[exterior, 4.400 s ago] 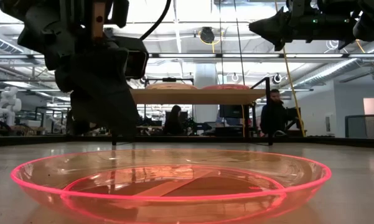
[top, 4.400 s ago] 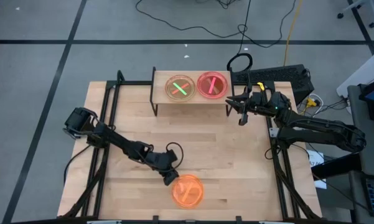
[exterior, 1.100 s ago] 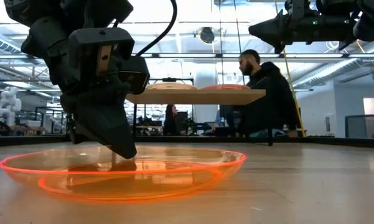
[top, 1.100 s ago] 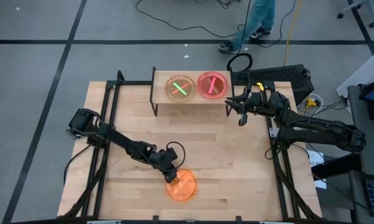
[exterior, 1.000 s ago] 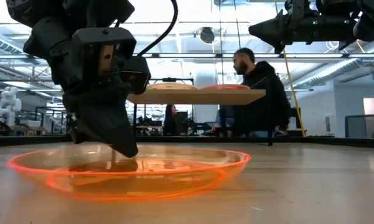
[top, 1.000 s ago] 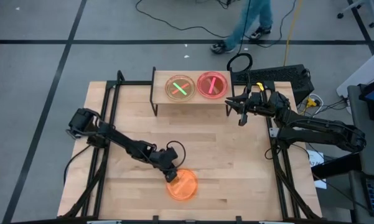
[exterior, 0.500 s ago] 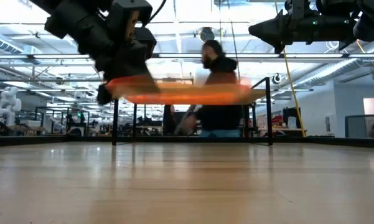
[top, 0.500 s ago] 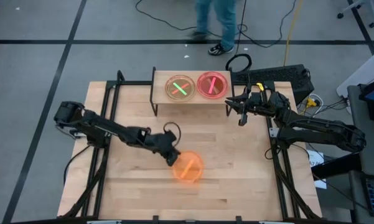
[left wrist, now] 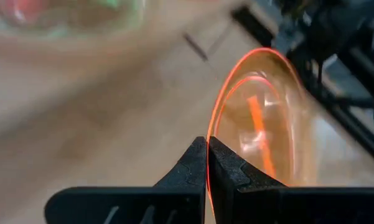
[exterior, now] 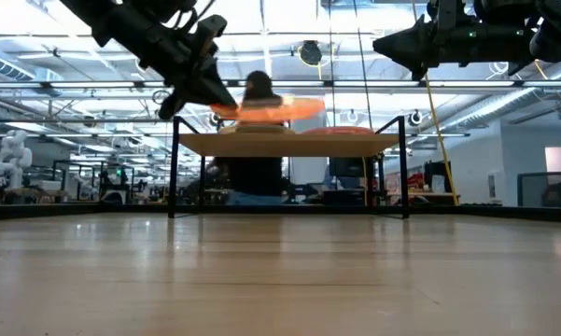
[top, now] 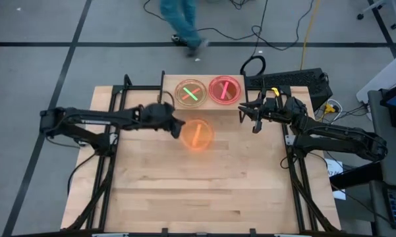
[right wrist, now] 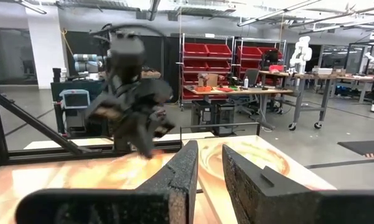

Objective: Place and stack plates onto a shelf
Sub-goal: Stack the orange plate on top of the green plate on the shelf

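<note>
Left gripper [top: 176, 128] clamped on orange plate [top: 196, 135] rim, plate now lifted off table, carried up beside shelf [top: 168, 103] front edge; stacking next. Right gripper [top: 254, 113] waits beside shelf, empty, part-open

Left arm [top: 105, 120]: slim black jointed links, black cable looped just behind the gripper. Left gripper [left wrist: 207, 163]: two matte black wedge fingers [left wrist: 187, 171] on a broad black crossbar with moulded slots.

Right arm [top: 336, 139]: same black links, bulkier housing behind the wrist. Right gripper [top: 253, 118]: black tapering fingers [right wrist: 177, 177], textured surface; small yellow part just behind them.
</note>
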Available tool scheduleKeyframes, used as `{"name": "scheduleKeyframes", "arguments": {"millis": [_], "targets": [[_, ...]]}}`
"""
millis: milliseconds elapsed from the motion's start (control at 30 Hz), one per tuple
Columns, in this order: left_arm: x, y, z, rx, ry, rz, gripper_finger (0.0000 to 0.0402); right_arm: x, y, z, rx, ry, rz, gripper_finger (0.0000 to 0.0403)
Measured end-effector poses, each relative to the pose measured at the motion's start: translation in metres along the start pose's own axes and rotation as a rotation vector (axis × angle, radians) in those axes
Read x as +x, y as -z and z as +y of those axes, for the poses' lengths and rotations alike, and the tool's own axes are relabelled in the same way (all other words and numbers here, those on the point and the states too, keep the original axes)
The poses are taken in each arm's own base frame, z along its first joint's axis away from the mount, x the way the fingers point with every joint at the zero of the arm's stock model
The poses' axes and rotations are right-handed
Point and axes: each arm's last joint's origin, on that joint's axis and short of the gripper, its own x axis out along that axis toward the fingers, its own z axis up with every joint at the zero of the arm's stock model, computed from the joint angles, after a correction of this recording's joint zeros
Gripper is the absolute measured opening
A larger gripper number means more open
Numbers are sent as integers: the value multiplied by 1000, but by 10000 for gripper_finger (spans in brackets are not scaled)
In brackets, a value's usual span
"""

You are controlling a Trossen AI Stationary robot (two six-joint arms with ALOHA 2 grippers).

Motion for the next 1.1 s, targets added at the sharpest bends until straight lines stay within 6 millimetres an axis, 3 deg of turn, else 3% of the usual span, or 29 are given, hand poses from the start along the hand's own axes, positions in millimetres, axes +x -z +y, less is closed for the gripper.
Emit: {"name": "scheduleKeyframes", "arguments": {"millis": [233, 633, 867, 1100], "targets": [[-21, -36, 33, -52, -76, -173, 3, 0, 0, 0, 0, 0, 1, 61], [-34, -71, 73, -120, -195, -406, 3, 0, 0, 0, 0, 0, 3, 61], [-36, -75, 85, -112, -316, -453, 3, 0, 0, 0, 0, 0, 4, 61], [-13, -72, 92, -118, -324, -418, 3, 0, 1, 0, -6, 1, 8, 61]]}}
